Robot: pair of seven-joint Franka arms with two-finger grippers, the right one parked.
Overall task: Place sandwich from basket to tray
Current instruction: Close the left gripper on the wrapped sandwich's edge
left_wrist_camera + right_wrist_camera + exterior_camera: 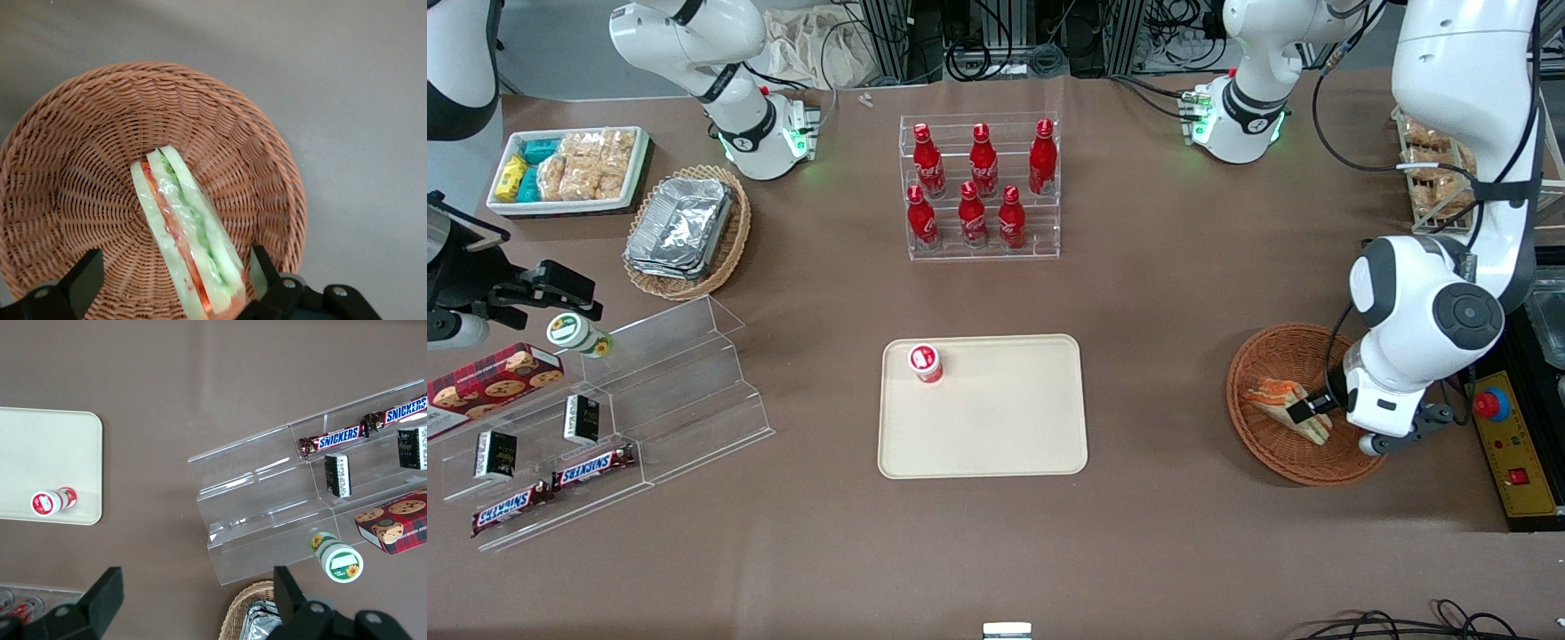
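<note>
The left arm's gripper [1309, 411] hangs low over the round orange-brown wicker basket [1263, 444] at the lower right of the front frame, its two dark fingers [83, 283] spread wide to either side of the sandwich [190, 243] without touching it. The sandwich, a plastic-wrapped triangular wedge with three white bread slices and red-orange and green filling between them, lies in the basket's woven bowl. The beige rectangular tray [996, 444], smooth with rounded corners and a low rim, sits at the centre of the front frame, well apart from the basket on the brown table [1156, 551]. One small red bottle with a white cap [926, 363] stands on the tray near a corner. Above it in the frame, a clear acrylic rack [1049, 244] holds six red Coca-Cola bottles [971, 213] in two rows of three. At the lower left, a stepped clear display [694, 391] carries two Snickers bars [591, 464], two small dark boxes [580, 419], a red tartan cookie box [480, 387] and a green-and-white capped cup [574, 334]. At the upper left, a lighter wicker basket [729, 253] holds stacked foil containers [680, 227], beside a white tray of packaged snacks [569, 169].
</note>
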